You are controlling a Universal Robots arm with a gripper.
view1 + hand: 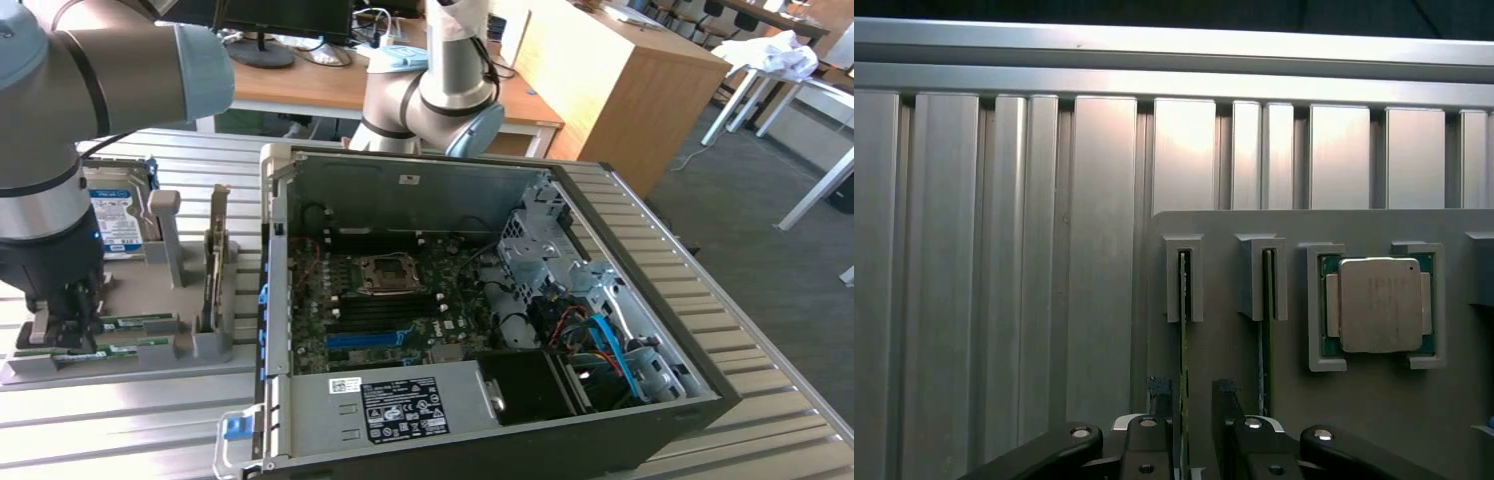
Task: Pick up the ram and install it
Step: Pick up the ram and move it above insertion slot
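Two green sticks stand on edge in slots of a grey holder. In the wrist view my gripper is low over the ram, with one finger on each side of it. The fingers are open, and a gap shows beside the stick. The look-alike second stick sits in the neighbouring slot, outside the fingers. In the exterior view the gripper hangs over the holder's end at that view's left, where the green sticks lie. The motherboard's memory slots lie inside the open computer case.
A processor chip rests in a pocket of the holder beside the sticks. A blue-labelled hard drive and an upright card stand on the holder. A second robot arm stands behind the case. The ribbed metal table carries everything.
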